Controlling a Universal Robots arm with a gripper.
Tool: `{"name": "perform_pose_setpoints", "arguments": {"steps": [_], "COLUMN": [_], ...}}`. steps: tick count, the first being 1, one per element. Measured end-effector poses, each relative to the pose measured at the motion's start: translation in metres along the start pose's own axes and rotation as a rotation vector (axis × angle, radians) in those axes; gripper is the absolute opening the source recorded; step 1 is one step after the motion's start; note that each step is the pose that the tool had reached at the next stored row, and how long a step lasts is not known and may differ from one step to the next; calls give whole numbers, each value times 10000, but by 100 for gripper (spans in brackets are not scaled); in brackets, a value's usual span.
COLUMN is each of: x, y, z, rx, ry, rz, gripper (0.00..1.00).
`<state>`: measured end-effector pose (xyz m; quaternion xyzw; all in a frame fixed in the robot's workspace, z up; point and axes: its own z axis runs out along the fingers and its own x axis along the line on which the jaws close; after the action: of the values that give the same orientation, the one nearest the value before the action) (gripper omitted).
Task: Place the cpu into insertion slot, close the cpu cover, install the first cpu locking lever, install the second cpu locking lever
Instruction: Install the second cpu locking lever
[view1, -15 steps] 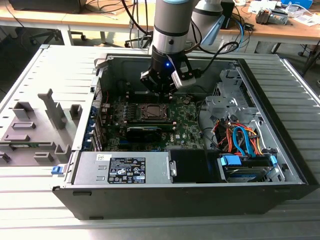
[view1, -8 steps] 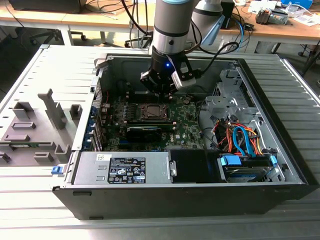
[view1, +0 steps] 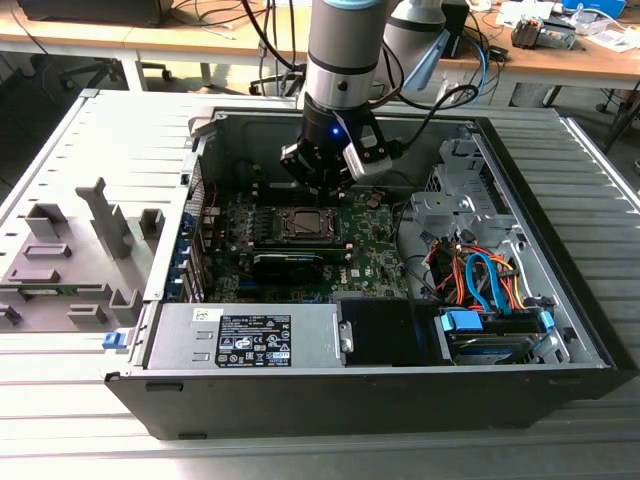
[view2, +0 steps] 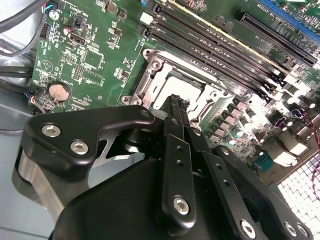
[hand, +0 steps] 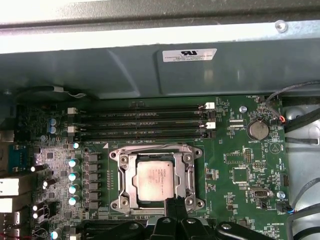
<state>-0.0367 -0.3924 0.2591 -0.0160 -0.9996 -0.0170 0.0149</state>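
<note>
The cpu, a silvery square chip, lies flat in the insertion slot on the green board. The cpu cover, a thin metal frame, lies down around the chip, which shows through its window. My gripper is shut, with its black fingertips together at one edge of the socket. I cannot tell whether they touch it. In the second wrist view the gripper points at the cover and nothing shows between the fingers. In the exterior view the gripper hangs just over the socket.
Long black memory slots run beside the socket, and a coin battery sits farther off. A black card, the power supply and a drive bay with coloured cables fill the case. The grey case wall stands close behind the board.
</note>
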Motion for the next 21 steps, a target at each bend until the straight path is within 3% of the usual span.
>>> {"name": "perform_pose_setpoints", "arguments": {"steps": [21], "x": [-2], "y": [-67], "z": [-1], "rx": [0], "ry": [0], "rz": [0], "gripper": [11]}}
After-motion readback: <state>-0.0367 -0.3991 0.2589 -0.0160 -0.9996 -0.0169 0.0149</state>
